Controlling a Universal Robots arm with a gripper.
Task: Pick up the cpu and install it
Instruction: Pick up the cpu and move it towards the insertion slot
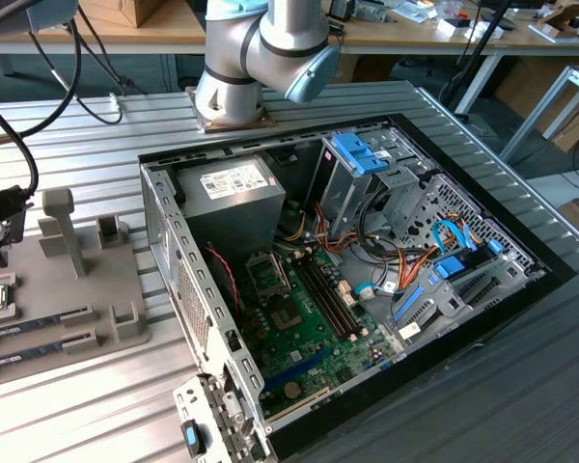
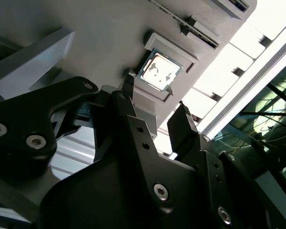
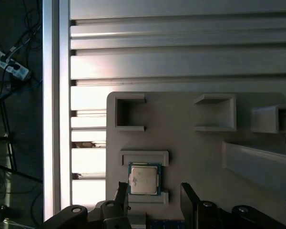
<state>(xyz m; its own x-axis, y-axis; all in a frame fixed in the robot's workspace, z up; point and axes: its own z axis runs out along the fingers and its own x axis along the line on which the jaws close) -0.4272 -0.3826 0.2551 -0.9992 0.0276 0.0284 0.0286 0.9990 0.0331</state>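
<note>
The step in hand looks like the pick-up. The jaws hang part open and empty just above the cpu (image 3: 144,179), with 1 jaw to each side of it in both wrist views; the chip sits nearer 1 jaw than the other. It lies flat, silvery top up, in a shallow seat between 2 raised lips on the grey holder plate (image 3: 195,152), which rests on the ribbed tabletop (image 3: 181,47). In the exterior view the open computer case (image 1: 164,207) stands well apart toward that view's right, and its motherboard socket (image 1: 270,277) seems unfilled. As I judge it, the grasp calls for jaws centred and square on the chip's thin edges, closing gently so it neither tips nor jams against the lips.
</note>
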